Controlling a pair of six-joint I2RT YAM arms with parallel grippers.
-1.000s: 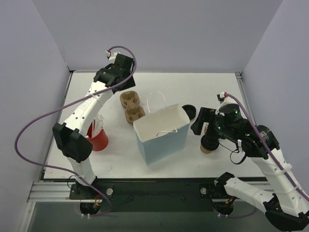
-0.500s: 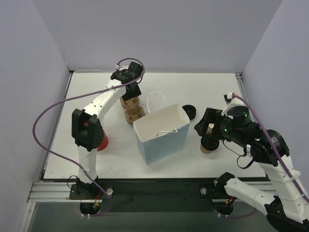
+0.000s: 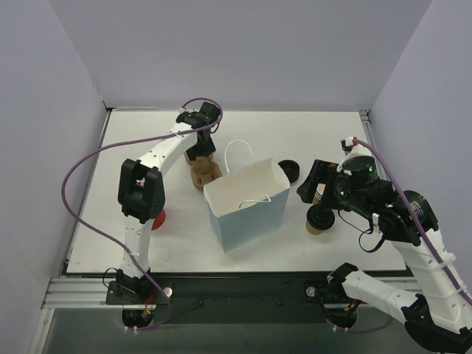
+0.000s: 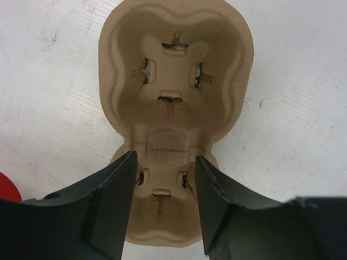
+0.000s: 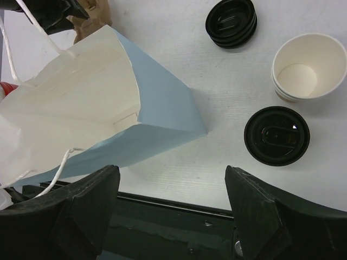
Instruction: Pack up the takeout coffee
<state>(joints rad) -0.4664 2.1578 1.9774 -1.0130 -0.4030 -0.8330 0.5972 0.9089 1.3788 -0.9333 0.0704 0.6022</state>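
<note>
The brown kraft cup with a black lid (image 5: 276, 135) stands right of the light blue bag; it also shows in the top view (image 3: 318, 221). The red cup (image 3: 157, 218) stands left of the bag, mostly hidden behind my left arm. My left gripper (image 4: 164, 162) is open, with its fingers (image 4: 116, 195) on either side of the near cell of the tan pulp tray (image 4: 173, 81). In the top view it (image 3: 199, 147) is low over that tray (image 3: 206, 173). My right gripper (image 5: 171, 179) is open and empty, high above the table between bag and lidded cup.
The light blue bag (image 3: 247, 206) stands open mid-table, its inside showing in the right wrist view (image 5: 81, 92). A stack of black lids (image 5: 230, 21) and a stack of open lidless cups (image 5: 308, 66) lie right of the bag. The table's near edge is under the right gripper.
My left arm has swung in from the back left and come down over the pulp tray. My right gripper has shifted slightly to the right and stays open.
</note>
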